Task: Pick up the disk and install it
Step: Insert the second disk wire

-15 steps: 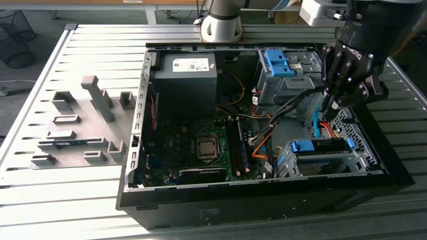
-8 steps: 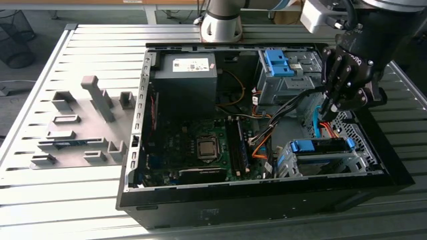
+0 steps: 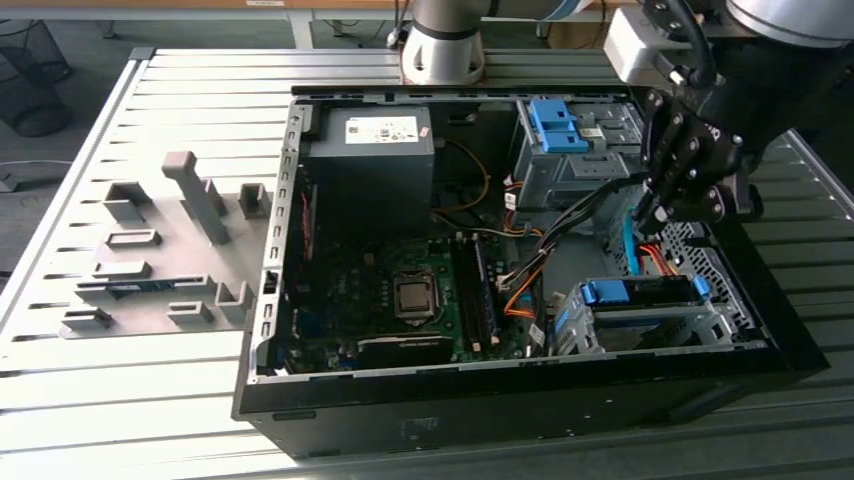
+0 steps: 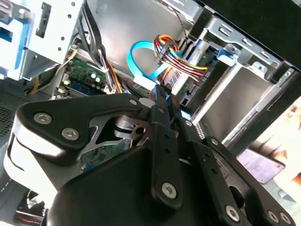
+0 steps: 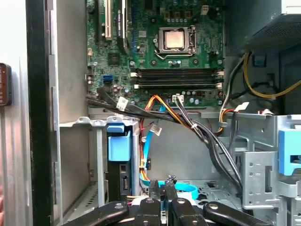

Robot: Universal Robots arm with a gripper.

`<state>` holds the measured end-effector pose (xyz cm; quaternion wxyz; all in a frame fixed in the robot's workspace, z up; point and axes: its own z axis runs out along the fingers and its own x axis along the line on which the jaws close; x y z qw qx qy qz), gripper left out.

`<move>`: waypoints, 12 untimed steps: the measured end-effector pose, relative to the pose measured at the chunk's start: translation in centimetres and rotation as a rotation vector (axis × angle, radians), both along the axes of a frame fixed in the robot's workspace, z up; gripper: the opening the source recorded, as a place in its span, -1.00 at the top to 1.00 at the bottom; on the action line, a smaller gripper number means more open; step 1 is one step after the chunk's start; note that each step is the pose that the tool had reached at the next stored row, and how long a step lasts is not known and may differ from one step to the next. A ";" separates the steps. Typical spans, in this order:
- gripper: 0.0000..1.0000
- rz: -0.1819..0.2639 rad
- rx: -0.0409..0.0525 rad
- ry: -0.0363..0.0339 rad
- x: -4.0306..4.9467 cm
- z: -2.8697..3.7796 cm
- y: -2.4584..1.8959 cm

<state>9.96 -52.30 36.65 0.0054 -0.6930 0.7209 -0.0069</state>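
Hovering end effector (image 3: 663, 212) — disk (image 3: 643, 292) just beside

— What is in front in the second wrist view?

— The gripper (image 4: 162, 96), black, its fingers (image 4: 160, 122) pressed together, reaching into the computer case (image 4: 263, 44).

— And past its tip?

— A flat blue cable (image 4: 141, 59) loops just beyond the gripper. Beside that sits a bundle of coloured wires (image 4: 176, 54), plugged in at a metal drive cage (image 4: 235, 89). A green circuit board (image 4: 84, 80) lies behind the gripper.
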 end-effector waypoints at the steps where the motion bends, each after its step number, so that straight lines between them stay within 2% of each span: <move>1: 0.68 0.000 0.0019 -0.0009 -0.01 -0.08 -0.28; 4: 0.68 0.000 0.0036 -0.0047 -0.03 -0.37 -1.29; 6: 0.68 0.001 0.0036 -0.0084 -0.05 -0.53 -1.76; 8: 0.68 0.002 0.0039 -0.0126 -0.07 -0.72 -1.99; 12: 0.68 0.002 0.0039 -0.0231 -0.14 -1.09 -2.17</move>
